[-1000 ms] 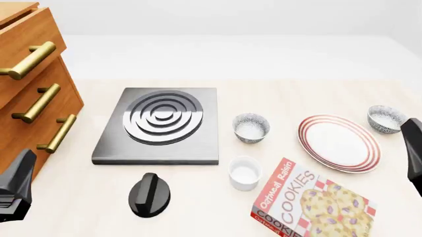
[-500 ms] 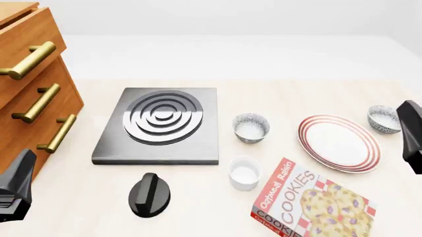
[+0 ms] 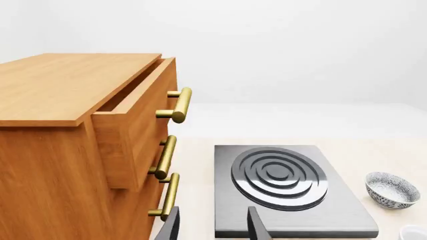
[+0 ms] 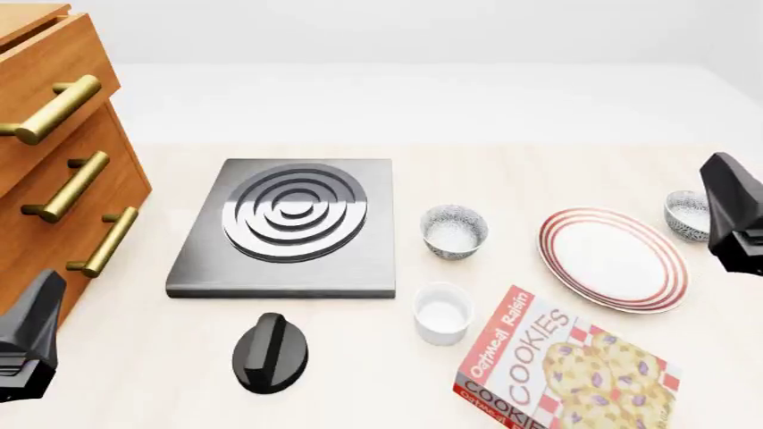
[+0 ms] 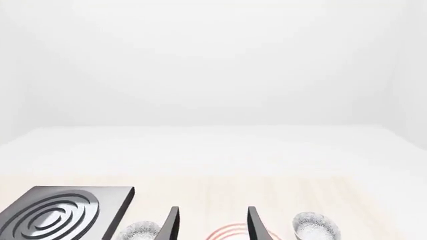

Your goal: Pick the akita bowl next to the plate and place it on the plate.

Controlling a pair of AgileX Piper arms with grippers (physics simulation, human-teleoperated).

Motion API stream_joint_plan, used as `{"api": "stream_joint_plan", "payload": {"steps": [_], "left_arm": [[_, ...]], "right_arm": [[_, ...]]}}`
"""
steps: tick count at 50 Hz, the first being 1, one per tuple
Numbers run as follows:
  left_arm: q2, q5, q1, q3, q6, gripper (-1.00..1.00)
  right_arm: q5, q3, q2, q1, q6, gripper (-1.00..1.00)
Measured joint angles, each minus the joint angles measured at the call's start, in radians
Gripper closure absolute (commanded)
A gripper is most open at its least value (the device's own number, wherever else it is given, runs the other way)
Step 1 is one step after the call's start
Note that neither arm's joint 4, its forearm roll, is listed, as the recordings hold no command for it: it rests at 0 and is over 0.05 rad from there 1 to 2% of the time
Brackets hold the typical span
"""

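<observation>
Speckled grey and white outside and white inside, the akita bowl sits on the table just beside the far right edge of the plate, near it but not on it. In the front view the right gripper covers the bowl's right side. The right wrist view shows that gripper's two dark fingers standing apart with nothing between them but a glimpse of the plate's red rings; the bowl lies off to one side of the fingers, outside the gap.

A look-alike second bowl rests well to the left of the plate, between it and the grey square burner with silver rings. A plain white cup stands just in front of that second bowl, and a red cookie box lies at the near edge, its corner close to the plate. A black knob sits in front of the burner.

At the table's left side stands a wooden drawer cabinet with brass handles, its top drawer pulled slightly out. The left gripper hangs low at the near left corner. The left wrist view shows its fingers parted and empty, pointing toward the burner and cabinet.
</observation>
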Motion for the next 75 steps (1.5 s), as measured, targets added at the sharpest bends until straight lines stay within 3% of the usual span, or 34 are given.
{"api": "stream_joint_plan", "payload": {"steps": [36,75], "left_arm": [[0.000,0.000,0.000,0.000,0.000,-1.00],[0.000,0.000,0.000,0.000,0.000,-1.00]], "right_arm": [[-0.229,-0.014,0.267,-0.017,-0.035,-1.00],[-0.289,-0.097,0.444,-0.017,-0.084,-1.00]]}}
